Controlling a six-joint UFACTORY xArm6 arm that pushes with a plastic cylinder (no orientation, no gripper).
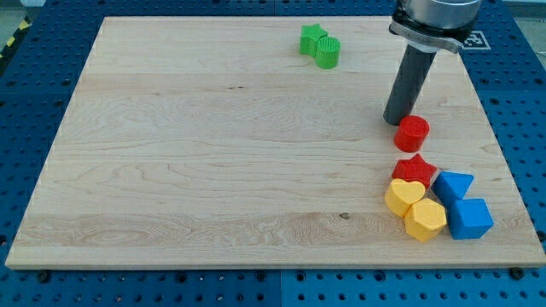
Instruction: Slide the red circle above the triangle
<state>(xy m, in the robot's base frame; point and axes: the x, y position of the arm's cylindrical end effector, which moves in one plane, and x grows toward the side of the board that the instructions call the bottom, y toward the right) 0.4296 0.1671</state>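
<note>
Rod from the view's top right comes down to the bench, and my tip sits just at the upper left of the red circle, touching it or nearly so. No claw exists on this arm, so there is nothing to call wide, narrow or holding; only the bare rod end meets the wood. Red circle lies toward the view's right, just above the red star and apart from it by a thin strip of board. Blue triangle lies to the lower right of the circle, touching the star's right side. Below the triangle sits the blue cube. Yellow heart rests under the star, with the yellow hexagon at its lower right. Green star and green circle touch each other near the view's top, well apart from everything else.
</note>
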